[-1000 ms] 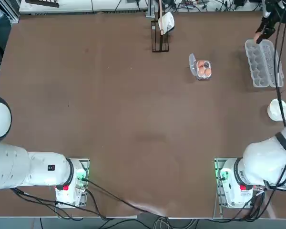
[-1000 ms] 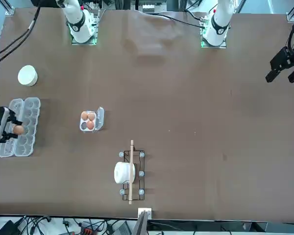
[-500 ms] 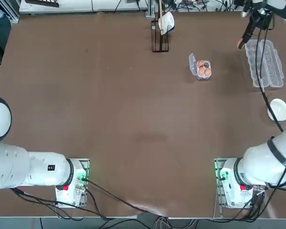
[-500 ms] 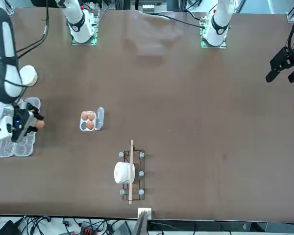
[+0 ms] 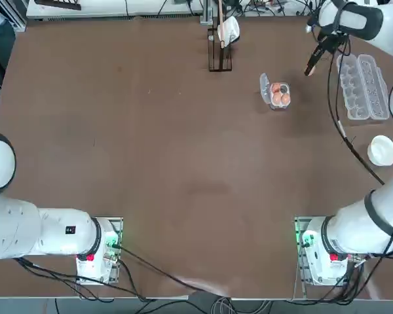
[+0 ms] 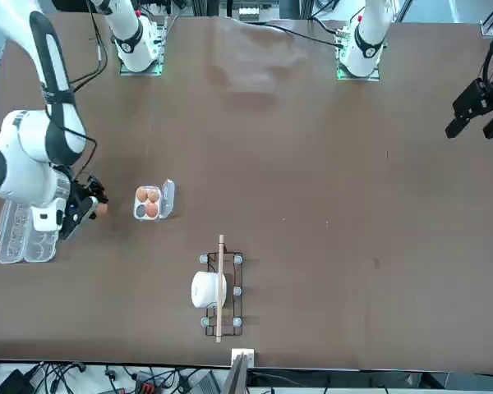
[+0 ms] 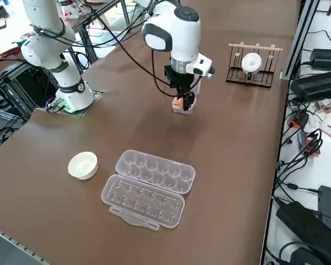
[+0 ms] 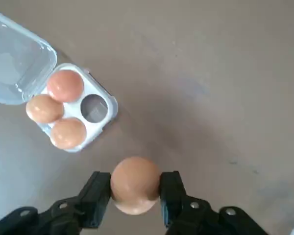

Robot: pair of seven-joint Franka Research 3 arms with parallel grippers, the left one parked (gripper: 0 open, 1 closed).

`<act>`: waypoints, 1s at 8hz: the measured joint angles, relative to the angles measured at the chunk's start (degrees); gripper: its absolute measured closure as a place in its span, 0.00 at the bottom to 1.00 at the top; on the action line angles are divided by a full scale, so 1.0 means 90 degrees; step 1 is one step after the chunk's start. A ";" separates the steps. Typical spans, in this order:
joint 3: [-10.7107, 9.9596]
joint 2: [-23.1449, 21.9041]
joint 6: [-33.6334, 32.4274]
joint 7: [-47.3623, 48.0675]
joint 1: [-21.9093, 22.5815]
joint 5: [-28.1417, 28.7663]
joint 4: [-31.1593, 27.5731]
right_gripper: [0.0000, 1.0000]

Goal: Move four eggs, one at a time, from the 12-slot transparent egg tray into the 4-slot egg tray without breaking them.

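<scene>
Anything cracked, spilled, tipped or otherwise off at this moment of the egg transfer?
Nothing stands out. The right gripper holds an intact orange-brown egg above the brown table, near the small square four-cup tray, where three whole eggs sit and one cup is free. The long clear twelve-cup carton lies flat, lid open.

Three eggs (image 8: 53,108) trayed, fourth (image 8: 134,184) airborne.

Bare brown counter (image 5: 183,150) lies open around the small square clear 4-slot egg tray (image 8: 73,110); one cup empty, three orange-brown eggs (image 8: 65,84) fill the rest.
</scene>
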 joint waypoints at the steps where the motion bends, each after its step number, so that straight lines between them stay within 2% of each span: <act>1: 0.0000 0.0000 0.0209 0.0285 0.0117 0.0001 -0.0153 0.42; 8: 0.0002 -0.0002 0.0679 0.1967 0.0869 0.0001 -0.0478 0.42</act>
